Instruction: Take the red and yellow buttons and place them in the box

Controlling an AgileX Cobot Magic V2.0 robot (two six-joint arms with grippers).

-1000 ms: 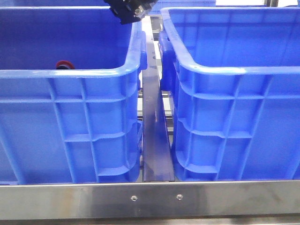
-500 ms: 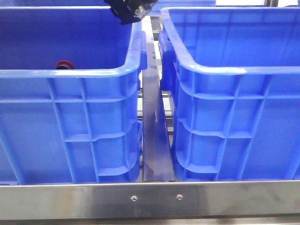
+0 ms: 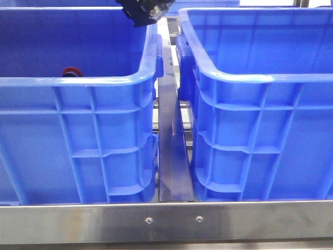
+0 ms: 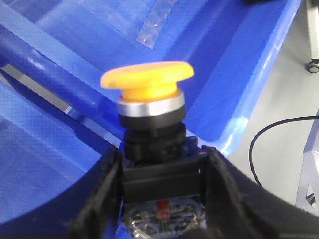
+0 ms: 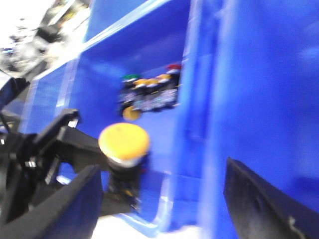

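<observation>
My left gripper (image 4: 162, 159) is shut on the dark body of the yellow button (image 4: 147, 79), cap up, held in the air over blue crate walls. In the front view this gripper (image 3: 141, 11) hangs at the top, above the right rim of the left blue crate (image 3: 78, 80). A red button cap (image 3: 72, 72) peeks over that crate's near rim. My right gripper (image 5: 162, 172) is open and empty, with the held yellow button (image 5: 124, 139) in front of it. The right blue crate (image 3: 260, 78) stands beside the left one; its floor is hidden.
A row of several buttons (image 5: 149, 94) with green, yellow and red caps lies against a blue crate wall in the right wrist view. A narrow dark rail (image 3: 171, 151) runs between the crates. A steel bar (image 3: 166, 221) crosses the front edge.
</observation>
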